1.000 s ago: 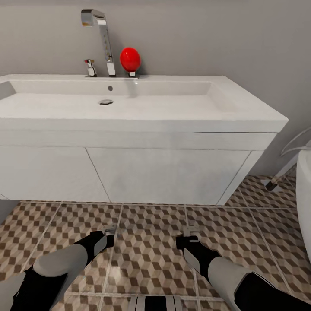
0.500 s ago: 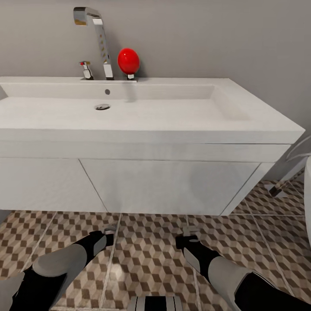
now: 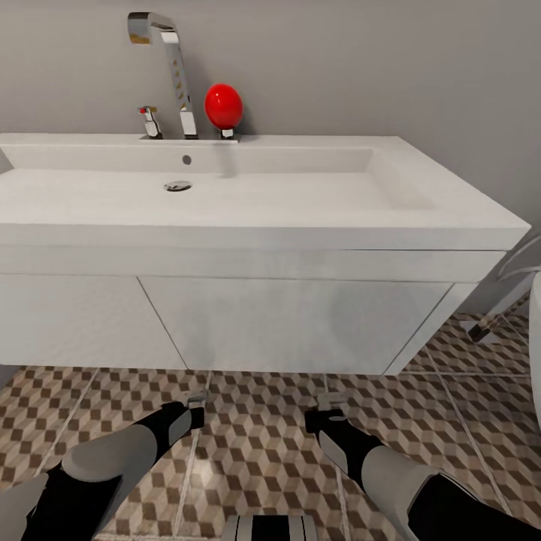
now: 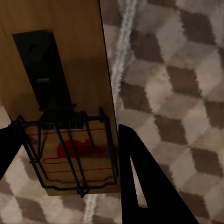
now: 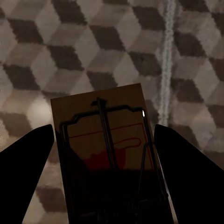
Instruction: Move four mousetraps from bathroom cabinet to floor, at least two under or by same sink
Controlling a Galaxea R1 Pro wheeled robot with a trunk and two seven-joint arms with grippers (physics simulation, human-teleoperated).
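The white bathroom sink [image 3: 300, 323] hangs on the grey wall straight ahead, above the cube-patterned bathroom floor [image 3: 263, 451]. Both arms reach low over the tiles just in front of it. My left gripper [image 3: 197, 400] is shut on a mousetrap [image 4: 70, 116], a wooden board with a black wire spring and red print, held between the dark fingers [image 4: 137, 186]. My right gripper [image 3: 329, 404] is shut on a second mousetrap [image 5: 107, 149], held above the floor [image 5: 93, 46]. The cabinet is out of view.
A chrome faucet [image 3: 176, 68] and a red round object [image 3: 225, 105] stand on the sink's back edge. A white tub edge [image 3: 535, 338] and a slanted pipe [image 3: 500, 312] are at the right. Open tiles lie under the sink.
The head view shifted closer to the sink between the oldest frame and the later ones. Since then the left forearm has edged slightly right and down. Both mousetraps stay gripped.
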